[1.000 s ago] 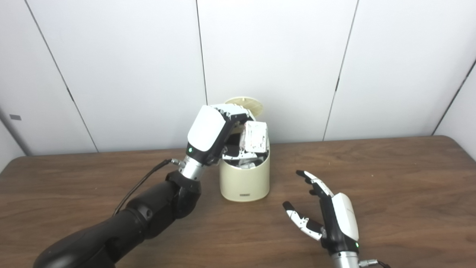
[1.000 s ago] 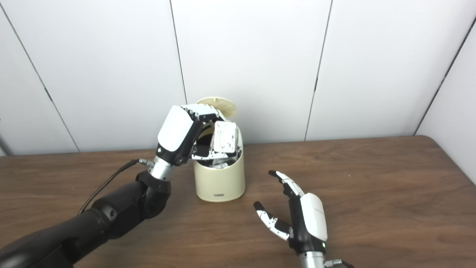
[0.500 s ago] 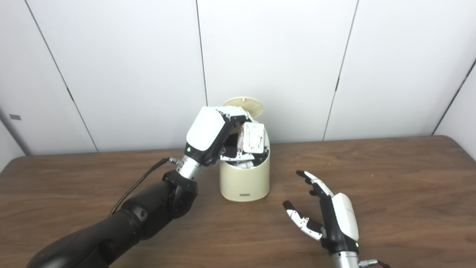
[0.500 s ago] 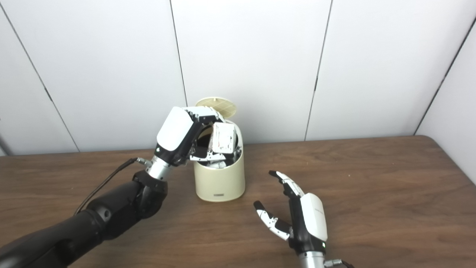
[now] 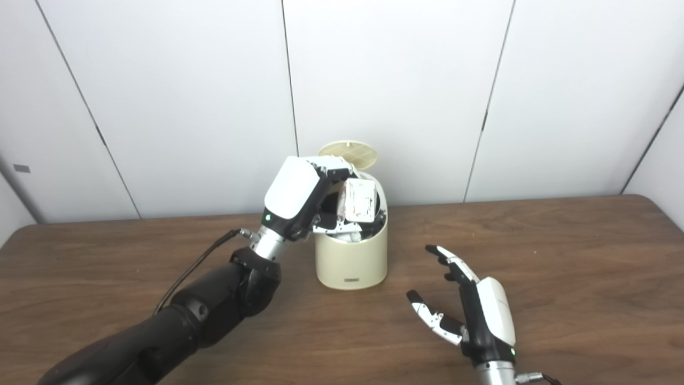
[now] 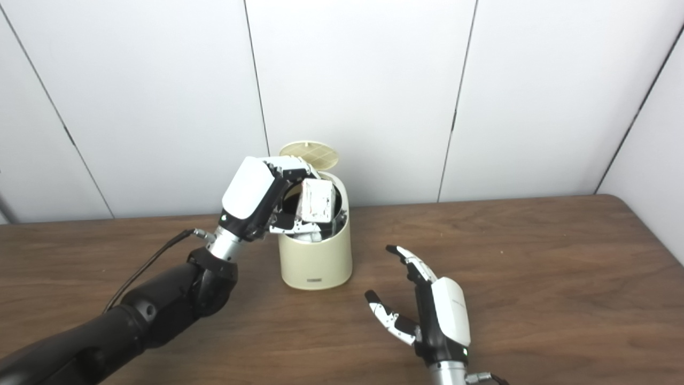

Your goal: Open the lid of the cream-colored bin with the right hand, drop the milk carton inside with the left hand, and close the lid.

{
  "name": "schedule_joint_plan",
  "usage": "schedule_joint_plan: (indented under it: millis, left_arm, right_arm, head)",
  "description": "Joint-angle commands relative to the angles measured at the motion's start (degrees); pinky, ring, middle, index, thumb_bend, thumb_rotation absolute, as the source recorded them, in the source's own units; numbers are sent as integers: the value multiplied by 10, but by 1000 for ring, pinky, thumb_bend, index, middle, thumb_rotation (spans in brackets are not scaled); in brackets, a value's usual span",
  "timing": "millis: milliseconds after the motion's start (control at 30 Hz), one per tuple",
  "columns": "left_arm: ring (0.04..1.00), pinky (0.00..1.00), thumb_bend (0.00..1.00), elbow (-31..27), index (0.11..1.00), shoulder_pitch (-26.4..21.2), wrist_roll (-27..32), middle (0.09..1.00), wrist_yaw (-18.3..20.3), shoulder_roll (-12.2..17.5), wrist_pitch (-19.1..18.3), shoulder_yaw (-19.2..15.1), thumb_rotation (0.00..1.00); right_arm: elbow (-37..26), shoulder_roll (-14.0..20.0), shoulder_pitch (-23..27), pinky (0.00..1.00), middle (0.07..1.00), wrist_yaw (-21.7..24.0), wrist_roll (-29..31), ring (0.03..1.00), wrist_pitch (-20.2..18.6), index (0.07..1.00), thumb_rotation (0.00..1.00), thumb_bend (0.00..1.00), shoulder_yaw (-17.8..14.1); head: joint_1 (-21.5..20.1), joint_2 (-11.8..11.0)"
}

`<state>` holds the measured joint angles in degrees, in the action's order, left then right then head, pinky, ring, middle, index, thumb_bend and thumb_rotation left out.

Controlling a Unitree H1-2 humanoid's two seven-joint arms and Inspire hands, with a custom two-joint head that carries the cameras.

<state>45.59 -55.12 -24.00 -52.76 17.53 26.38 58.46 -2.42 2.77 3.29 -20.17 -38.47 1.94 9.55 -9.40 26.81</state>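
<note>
The cream-colored bin stands mid-table with its round lid tipped up behind the opening. My left hand hovers at the bin's left rim, shut on the white milk carton, whose lower part dips inside the opening. In the right eye view the carton sits partly above the rim line, still between the fingers. My right hand rests open near the table's front, to the right of the bin, holding nothing.
The brown wooden table stretches wide to the right and left of the bin. White wall panels stand close behind the lid. A black cable runs along my left forearm.
My left hand has moved slightly left and down, sinking the milk carton deeper into the bin opening. The right hand and the lid have stayed still.
</note>
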Motion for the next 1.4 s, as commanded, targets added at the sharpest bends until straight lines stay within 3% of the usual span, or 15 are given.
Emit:
schedule_joint_plan:
  millis: [0, 100, 133, 200, 267, 367, 600, 933, 1267, 1367]
  left_arm:
    - [535, 457, 520, -17, 489, -28, 9, 556, -9, 10, 5, -11, 72]
    - [536, 457, 519, -25, 489, -26, 24, 555, 6, 12, 5, -12, 78]
    - [536, 457, 751, -27, 513, -25, 31, 556, 14, 13, 5, -12, 222]
    - [537, 460, 949, -31, 535, -24, 43, 558, 31, 15, 5, -15, 412]
    - [537, 464, 991, -35, 545, -20, 59, 561, 57, 15, 5, -27, 545]
    - [542, 469, 1000, -39, 551, -14, 72, 565, 88, 14, 5, -45, 621]
    - [559, 488, 1000, -48, 574, -4, 79, 585, 132, 13, 5, -75, 609]
    - [572, 506, 1000, -51, 596, 1, 68, 600, 149, 11, 5, -95, 575]
    - [564, 497, 1000, -56, 586, 5, 68, 589, 141, 12, 5, -93, 565]
    - [545, 472, 981, -74, 558, 8, 57, 567, 110, 18, 5, -84, 593]
  right_arm:
    - [18, -25, -19, 688, 830, -9, 8, 804, 16, 806, 332, 246, 15]
    - [18, -25, -19, 691, 833, -9, 8, 807, 15, 810, 343, 245, 14]
    - [18, -25, -18, 690, 832, -9, 7, 806, 15, 809, 348, 245, 15]
    - [19, -25, -18, 689, 830, -9, 7, 805, 15, 808, 354, 245, 15]
    - [19, -25, -18, 693, 832, -7, 8, 808, 14, 810, 359, 248, 15]
    - [19, -26, -17, 693, 833, -7, 8, 807, 12, 812, 365, 247, 15]
    - [23, -25, -15, 689, 832, -10, 11, 806, 18, 811, 335, 248, 14]
    - [16, -25, -17, 686, 832, -7, 6, 806, 11, 810, 340, 246, 15]
    - [16, -25, -17, 692, 835, -4, 10, 810, 10, 814, 324, 247, 14]
    - [18, -24, -17, 691, 833, -6, 11, 807, 14, 812, 327, 248, 14]
  head:
    - [0, 0]
    - [0, 0]
    - [1, -1]
    - [1, 0]
    - [1, 0]
    - [2, -1]
    - [1, -1]
    - [1, 0]
    - [4, 0]
    - [8, 2]
